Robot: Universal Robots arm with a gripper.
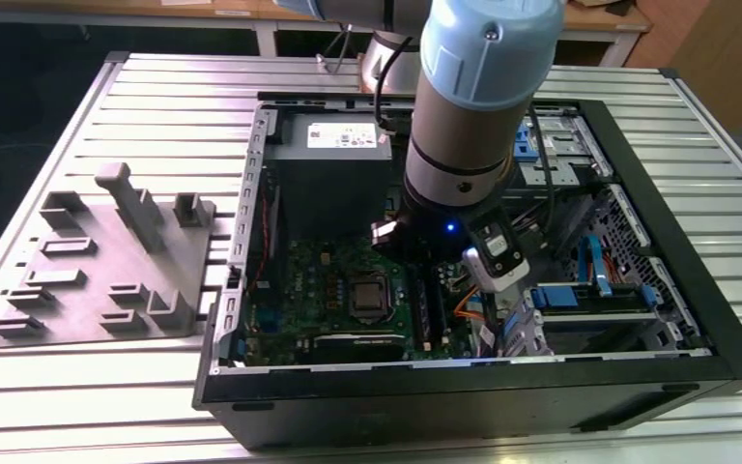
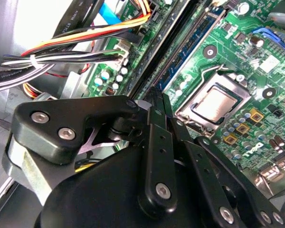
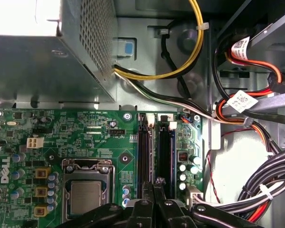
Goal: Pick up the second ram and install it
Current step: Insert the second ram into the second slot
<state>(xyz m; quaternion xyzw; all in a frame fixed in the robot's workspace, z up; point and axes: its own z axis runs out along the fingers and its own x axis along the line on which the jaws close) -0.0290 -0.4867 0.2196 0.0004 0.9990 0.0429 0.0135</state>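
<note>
Second ram (image 3: 164, 152) appears as a long dark strip standing on edge in the bank of memory slots (image 3: 143, 152) beside the processor socket (image 3: 87, 190) on the green motherboard (image 3: 61, 128). In the second wrist view the same dark strip (image 2: 171, 47) runs away from the fingertips, with a blue slot (image 2: 192, 45) between it and the socket. Exactly which slot holds the stick, and whether it is pushed fully home, cannot be told.

The gripper (image 3: 156, 183) hangs directly over the far part of that slot bank. In both wrist views its two thin black fingers (image 2: 155, 102) are drawn together, tip against tip, with nothing visibly pinched between them. The tips sit just above or on the top edge of the dark strip; contact cannot be confirmed.

In the exterior view the arm (image 1: 481, 106) reaches straight down into the open computer case (image 1: 680, 290), which lies on its side on a ribbed metal table (image 1: 113, 106). The power supply (image 1: 332, 145) sits at the far end of the case, and bundles of yellow, black and orange cables (image 3: 190, 61) run past the slots. On the exterior view's left, beside the case, rests a grey plastic fixture tray (image 1: 81, 280) with an upright post (image 1: 127, 198).
</note>
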